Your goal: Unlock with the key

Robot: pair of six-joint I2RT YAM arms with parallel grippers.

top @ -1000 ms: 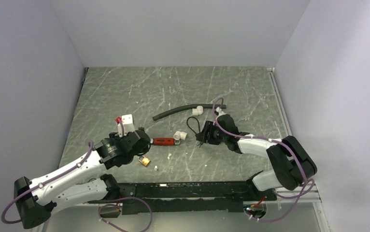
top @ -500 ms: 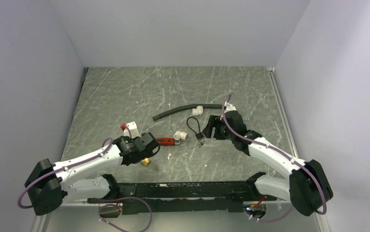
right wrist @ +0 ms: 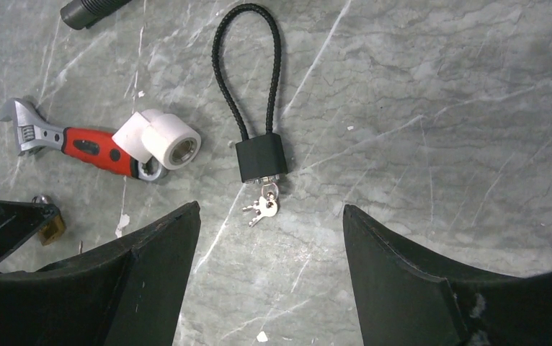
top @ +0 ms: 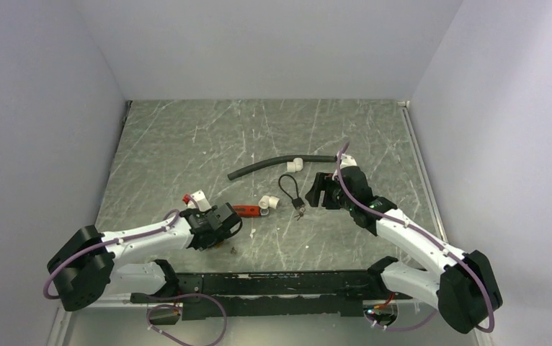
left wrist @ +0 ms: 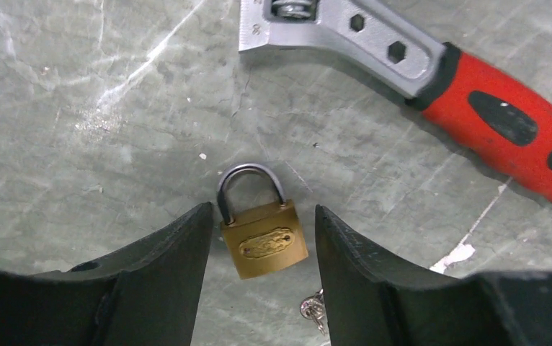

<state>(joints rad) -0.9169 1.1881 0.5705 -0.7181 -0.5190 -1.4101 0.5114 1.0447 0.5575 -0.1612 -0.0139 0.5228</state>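
Grey, white-veined stone tabletop (top: 187, 144) carries two locks: one brass padlock (left wrist: 262, 241) with a curved steel shackle, and one black cable lock (right wrist: 260, 157) with a ribbed loop and two small keys (right wrist: 262, 207) at its base. One red-handled wrench (left wrist: 432, 79) lies near the brass padlock. The key (left wrist: 315, 311), tiny and silvery, lies just beside the brass body's lower corner. The left gripper (left wrist: 262, 210) stands parted astride that padlock; the right gripper (right wrist: 270, 207) gapes wide, holding nothing.

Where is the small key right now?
In the left wrist view, the key lies on the table near the bottom edge, just off the base of the brass padlock and close to one finger of the left gripper.
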